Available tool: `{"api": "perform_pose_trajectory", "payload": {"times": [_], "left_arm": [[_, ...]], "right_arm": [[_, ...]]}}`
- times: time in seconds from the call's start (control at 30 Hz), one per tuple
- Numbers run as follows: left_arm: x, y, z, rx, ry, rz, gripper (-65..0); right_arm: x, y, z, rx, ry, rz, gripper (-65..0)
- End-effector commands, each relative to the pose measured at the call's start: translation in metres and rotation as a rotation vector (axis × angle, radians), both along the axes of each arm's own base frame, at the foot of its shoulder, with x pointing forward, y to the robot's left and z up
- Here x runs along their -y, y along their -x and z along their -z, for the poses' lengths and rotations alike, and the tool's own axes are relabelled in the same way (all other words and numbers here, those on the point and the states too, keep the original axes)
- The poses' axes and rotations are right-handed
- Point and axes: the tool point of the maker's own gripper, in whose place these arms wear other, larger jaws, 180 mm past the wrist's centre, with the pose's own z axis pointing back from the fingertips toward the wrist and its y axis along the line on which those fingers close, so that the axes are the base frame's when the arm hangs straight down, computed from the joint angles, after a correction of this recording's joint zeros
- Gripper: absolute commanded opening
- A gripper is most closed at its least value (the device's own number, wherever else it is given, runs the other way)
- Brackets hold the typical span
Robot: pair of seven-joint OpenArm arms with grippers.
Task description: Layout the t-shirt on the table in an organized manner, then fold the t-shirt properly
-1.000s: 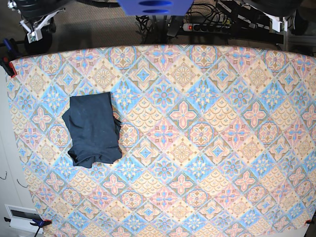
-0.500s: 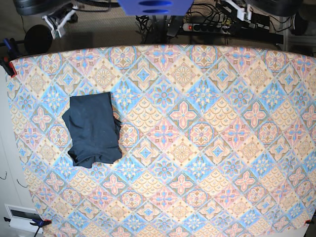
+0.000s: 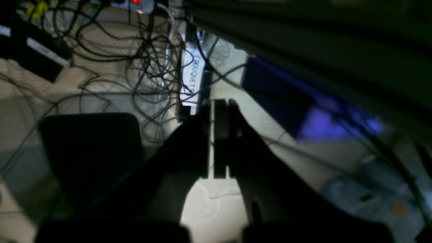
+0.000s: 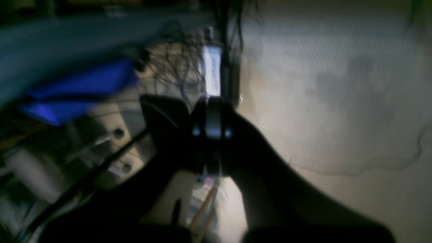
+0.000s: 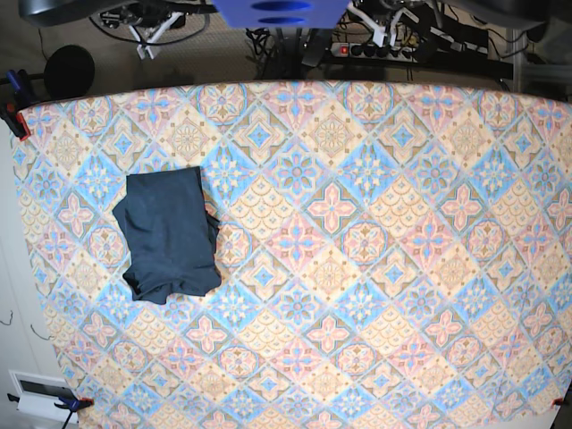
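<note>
Table [image 5: 375, 268] spans most of the base view, patterned cloth flat, nothing on it but the garment. T-shirt [image 5: 170, 234] lies near the table's left edge in that view as a compact dark rectangle, one edge slightly uneven, well apart from both arms. Left gripper [image 3: 217, 140] and right gripper [image 4: 212, 135] hang off the table over floor cables, fingers pressed together, empty. Judgement: the fold looks done and the arms still moving. Next move, if any: square the uneven edge; otherwise no reach is called for.
</note>
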Motion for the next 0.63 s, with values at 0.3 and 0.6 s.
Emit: {"api": "perform_pose_trajectory", "payload": {"times": [0.3, 0.6], "left_arm": [[0.032, -0.021, 0.024, 0.042, 0.015, 0.115, -65.0], [0.017, -0.043, 0.032, 0.079, -0.164, 0.091, -65.0]], "right_arm": [[-0.087, -0.022, 0.019, 0.037, -0.082, 0.151, -64.3], [-0.108, -0.048, 0.019, 0.073, -0.117, 0.164, -64.3]]}}
